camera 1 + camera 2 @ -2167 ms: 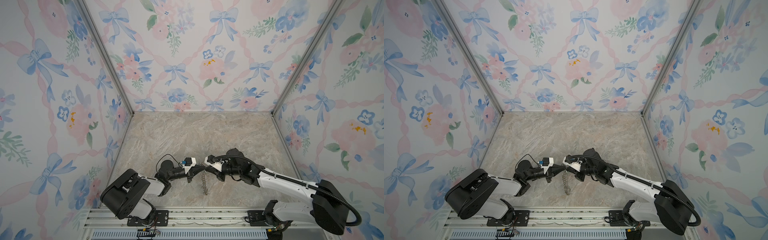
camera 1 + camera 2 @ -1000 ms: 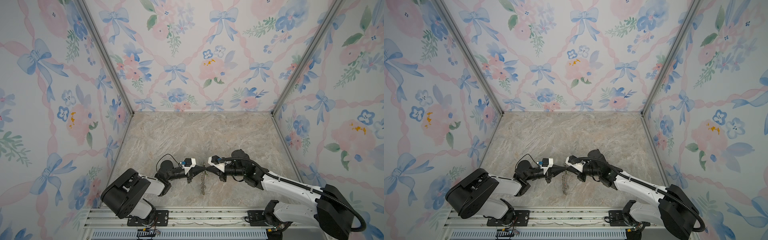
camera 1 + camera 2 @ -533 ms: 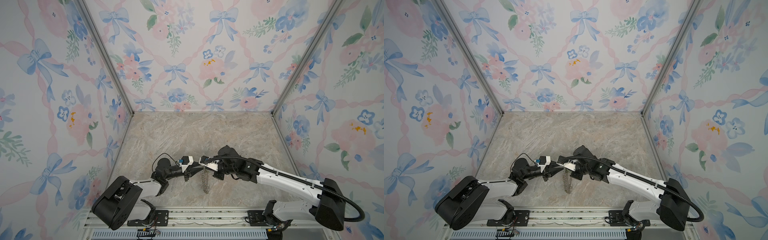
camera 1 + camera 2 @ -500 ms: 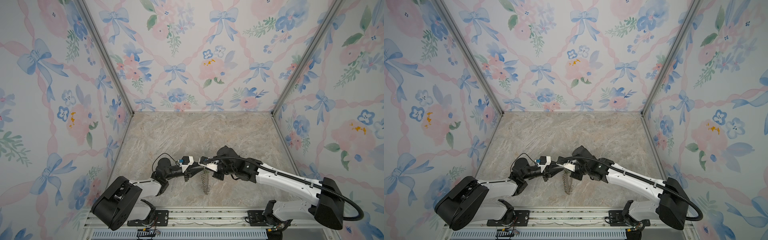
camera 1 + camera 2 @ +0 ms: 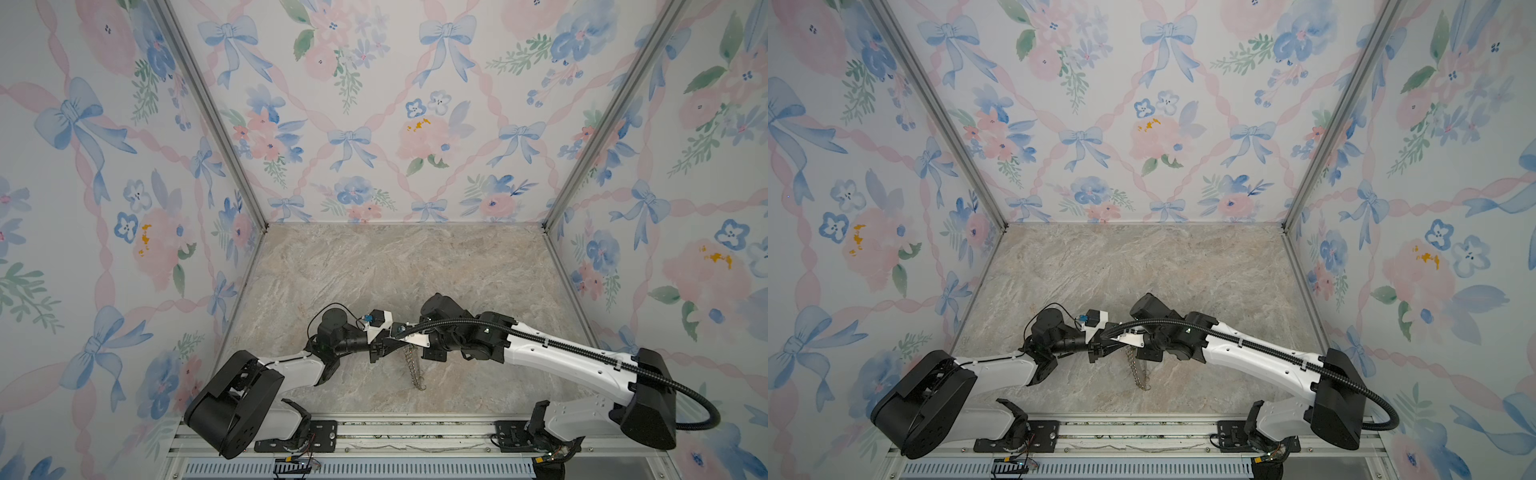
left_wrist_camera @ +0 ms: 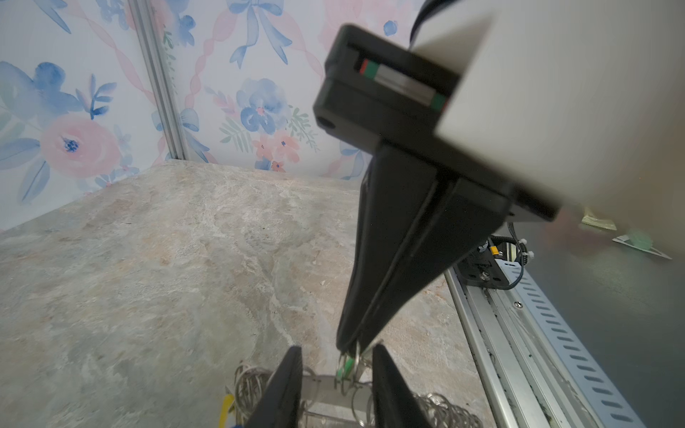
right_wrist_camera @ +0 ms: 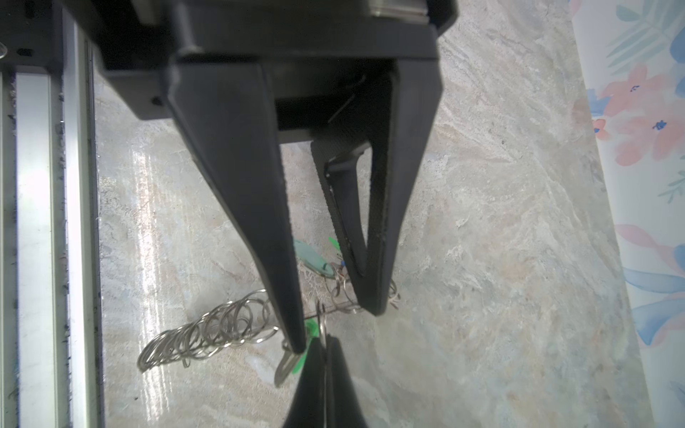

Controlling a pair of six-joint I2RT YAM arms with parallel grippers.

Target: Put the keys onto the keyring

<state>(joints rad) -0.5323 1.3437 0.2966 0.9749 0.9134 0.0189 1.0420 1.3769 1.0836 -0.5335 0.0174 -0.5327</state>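
1. Left wrist view: I am looking along the left hand. Its two fingers are standing apart, and the grey plate of the keyring is crossing the gap between them. The right hand is pointing into that same gap with its fingers pressed together. Its tips are sitting right at a green key and one of the wire rings. I cannot tell whether they are actually pinching either one. A yellow key is showing at the picture's edge, beside a bunch of rings. The marbled desk is lying behind all of this.

2. Right wrist view: I am seeing the right hand's closed tips just beside the bright green key, with a thin ring standing edge-on against them. The left hand's fingers are straddling the plate, one tip touching its end and the other sitting well apart from the first. A long run of the keyring's silver rings is trailing away over the desk toward the aluminium rail. A paler green key is sitting blurred by the rings near the farther finger. I cannot tell whether it is hooked on.

3. Both top views: the two arms are meeting at the front middle of the desk. The keyring is showing edge-on like a chain. It is running from under the meeting hands toward the front rail. The keys are too small to make out here.
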